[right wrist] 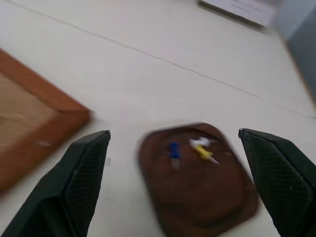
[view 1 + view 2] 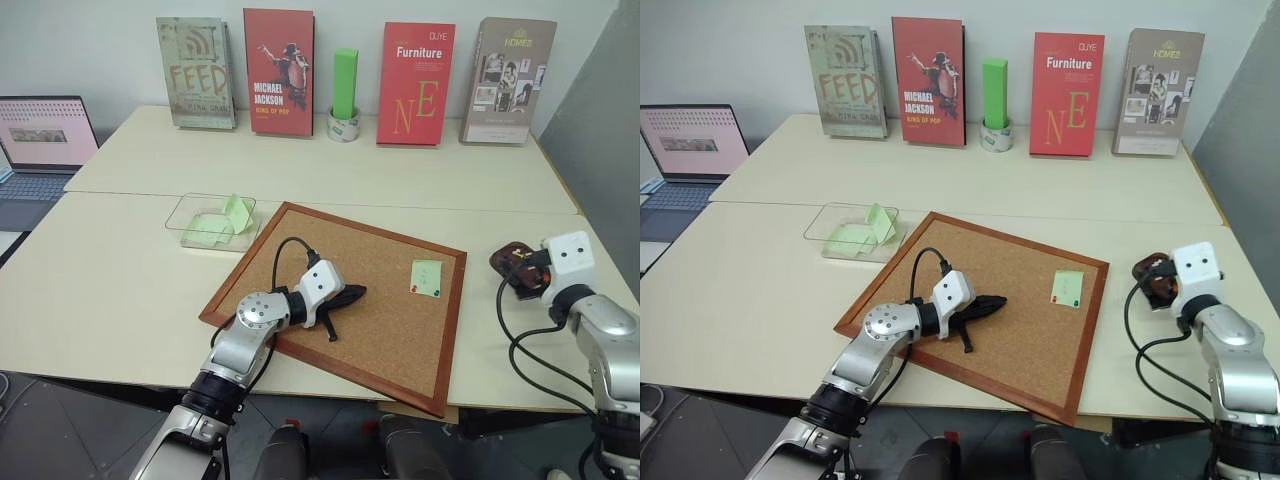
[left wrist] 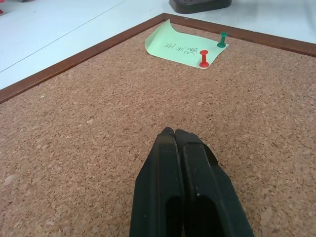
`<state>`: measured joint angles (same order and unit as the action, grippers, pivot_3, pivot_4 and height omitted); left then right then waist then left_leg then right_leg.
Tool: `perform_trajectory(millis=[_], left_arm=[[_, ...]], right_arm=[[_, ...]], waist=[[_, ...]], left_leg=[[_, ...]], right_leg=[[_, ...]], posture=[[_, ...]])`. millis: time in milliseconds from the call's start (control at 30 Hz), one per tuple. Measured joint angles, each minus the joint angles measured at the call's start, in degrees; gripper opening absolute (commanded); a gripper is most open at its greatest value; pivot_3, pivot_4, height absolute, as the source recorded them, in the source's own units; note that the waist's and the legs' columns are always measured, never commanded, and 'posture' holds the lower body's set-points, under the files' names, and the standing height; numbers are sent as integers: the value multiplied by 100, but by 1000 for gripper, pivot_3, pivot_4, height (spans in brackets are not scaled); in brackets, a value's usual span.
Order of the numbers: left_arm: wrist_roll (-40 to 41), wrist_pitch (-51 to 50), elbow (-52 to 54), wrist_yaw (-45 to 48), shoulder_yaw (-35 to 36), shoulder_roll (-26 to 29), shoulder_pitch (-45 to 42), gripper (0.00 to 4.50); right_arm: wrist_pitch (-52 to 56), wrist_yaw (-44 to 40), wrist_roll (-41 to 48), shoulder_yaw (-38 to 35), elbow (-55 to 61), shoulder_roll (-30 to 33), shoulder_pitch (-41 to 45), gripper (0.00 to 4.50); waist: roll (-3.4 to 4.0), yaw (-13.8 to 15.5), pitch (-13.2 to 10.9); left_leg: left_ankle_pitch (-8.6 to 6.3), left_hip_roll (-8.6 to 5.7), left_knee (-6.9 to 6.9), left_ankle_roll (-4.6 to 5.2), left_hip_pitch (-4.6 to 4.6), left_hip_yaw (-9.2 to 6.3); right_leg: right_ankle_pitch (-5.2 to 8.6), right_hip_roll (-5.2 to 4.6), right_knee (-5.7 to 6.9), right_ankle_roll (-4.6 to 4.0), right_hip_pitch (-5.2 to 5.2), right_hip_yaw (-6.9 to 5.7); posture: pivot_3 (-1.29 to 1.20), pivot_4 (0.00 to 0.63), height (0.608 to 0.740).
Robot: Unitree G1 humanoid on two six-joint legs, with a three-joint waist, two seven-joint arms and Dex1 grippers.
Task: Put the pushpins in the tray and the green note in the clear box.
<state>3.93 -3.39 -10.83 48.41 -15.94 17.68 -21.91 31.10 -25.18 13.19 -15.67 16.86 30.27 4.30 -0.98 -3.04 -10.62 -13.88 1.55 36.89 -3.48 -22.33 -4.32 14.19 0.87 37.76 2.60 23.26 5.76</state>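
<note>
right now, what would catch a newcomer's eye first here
The cork board in the middle of the table, with a green note held by a red pin and a green pin near its right edge. The left gripper rests shut on the cork; the right gripper hangs open over the brown tray.

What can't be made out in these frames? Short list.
- Tray: right wrist view is motion-blurred; blue, white and yellow pins in it are smears, so the count is unsure. In the left eye view the right gripper hides most of it.
- Green note: the exact meaning of its writing is unsure.
- Clear box: green paper inside, number of sheets unclear.
- Laptop: cut off by the left eye view's edge.
</note>
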Motion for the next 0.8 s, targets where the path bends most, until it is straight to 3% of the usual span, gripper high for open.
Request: perform_trajectory(millis=[200, 533, 667, 800], left_arm=[[-1, 1, -11, -1, 0, 4, -9, 0], [0, 6, -6, 25, -2, 9, -12, 0], [0, 8, -6, 41, -1, 12, -12, 0], [0, 8, 1, 57, -1, 14, -11, 0]], right_arm=[[85, -211, 413, 529, 715, -497, -547, 4425], [-11, 21, 247, 1137, 660, -811, -668, 4425], [-56, 99, 149, 1152, 477, -849, -654, 3901], [-116, 147, 144, 1151, 435, -875, -655, 3016]], waist=[[2, -7, 1], [2, -7, 1], [2, -8, 1], [2, -8, 1]], left_leg=[[0, 1, 0, 0, -1, 3], [-1, 3, -5, -1, -6, 3], [-1, 4, -7, -1, -6, 3], [-1, 4, -9, -1, -7, 3]], right_leg=[[1, -1, -7, 0, 2, 2], [2, -2, -22, -1, 4, -1], [2, -2, -24, -1, 4, -1], [2, -2, -28, -1, 4, -1]], posture=[[0, 150, 740], [0, 150, 740], [0, 150, 740], [0, 150, 740]])
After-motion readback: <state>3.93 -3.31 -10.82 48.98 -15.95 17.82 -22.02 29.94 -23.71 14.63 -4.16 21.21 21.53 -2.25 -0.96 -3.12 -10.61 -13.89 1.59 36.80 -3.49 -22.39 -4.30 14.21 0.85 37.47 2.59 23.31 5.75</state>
